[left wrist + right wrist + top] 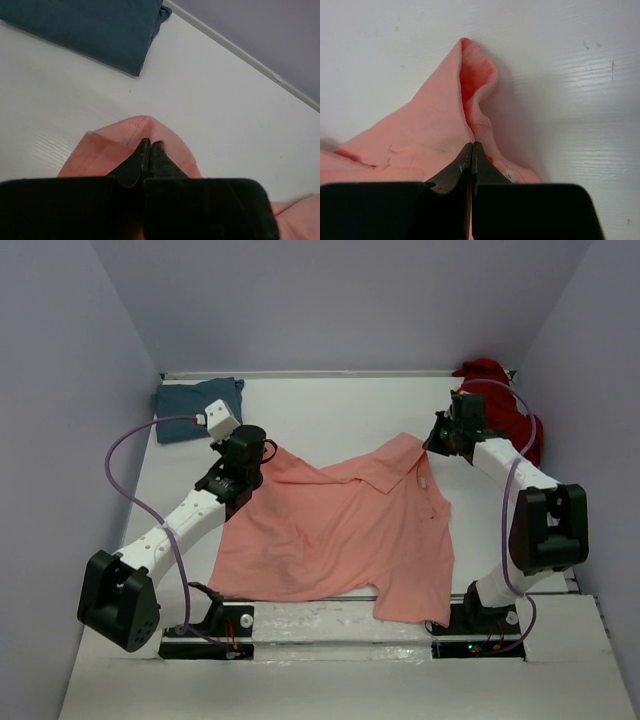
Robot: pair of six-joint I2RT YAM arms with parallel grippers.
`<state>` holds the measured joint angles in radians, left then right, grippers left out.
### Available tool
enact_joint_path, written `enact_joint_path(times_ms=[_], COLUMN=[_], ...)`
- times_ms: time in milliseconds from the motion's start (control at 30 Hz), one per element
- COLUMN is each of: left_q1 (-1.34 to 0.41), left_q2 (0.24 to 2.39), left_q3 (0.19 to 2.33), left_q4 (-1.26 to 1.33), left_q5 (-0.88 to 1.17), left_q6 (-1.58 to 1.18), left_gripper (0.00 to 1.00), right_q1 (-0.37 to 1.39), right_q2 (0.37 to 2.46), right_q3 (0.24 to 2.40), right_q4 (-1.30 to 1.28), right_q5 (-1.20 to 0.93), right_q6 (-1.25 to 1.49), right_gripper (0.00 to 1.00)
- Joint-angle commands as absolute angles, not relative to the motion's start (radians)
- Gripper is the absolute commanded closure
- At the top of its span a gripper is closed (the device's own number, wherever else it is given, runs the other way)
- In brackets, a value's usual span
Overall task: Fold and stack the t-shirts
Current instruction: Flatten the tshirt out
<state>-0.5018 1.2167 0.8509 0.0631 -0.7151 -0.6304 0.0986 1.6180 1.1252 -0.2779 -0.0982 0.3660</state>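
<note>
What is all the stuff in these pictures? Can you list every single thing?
pink shirt: one, salmon-pink, spread across the middle of the table
teal shirt: one, blue-green, folded in the far-left corner
dark red shirt: one, dark red, bunched in the far-right corner
table: one, white, under everything
walls: pale purple, around the table
cables: two, purple, one looping along each arm
arms: two, white and black, fixed at the near edge
left claw: one, black, shut on the pink shirt's far-left part
right claw: one, black, shut on the pink shirt's far-right part
</note>
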Motion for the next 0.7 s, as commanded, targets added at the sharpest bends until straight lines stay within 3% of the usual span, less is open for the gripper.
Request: enact_joint_path(times_ms=[0, 233, 367, 667], left_q1=[-0.499, -0.499, -0.499, -0.494], left_q2=[1.21, 1.198, 1.201, 1.196], left_q3=[0.893, 0.888, 0.888, 0.89], left_q4=[0.1, 0.098, 0.097, 0.092], left_q5=[-0.749, -0.746, -0.742, -0.752], left_q6=[-0.62, -0.621, -0.621, -0.614], left_gripper=[1.0, 1.0, 1.0, 1.0], right_q1=[0.11, 0.11, 0.11, 0.11], right_q2=[1.533, 1.557, 1.623, 1.686], right_q3=[1.213, 1.31, 1.313, 1.267], right_q4=[-0.34, -0.423, -0.423, -0.36], right_q5=[-0.127, -0.134, -0.136, -0.15], right_q6=[0.357, 0.322, 0.313, 0.325], right_gripper=[1.0, 1.0, 0.88, 0.85])
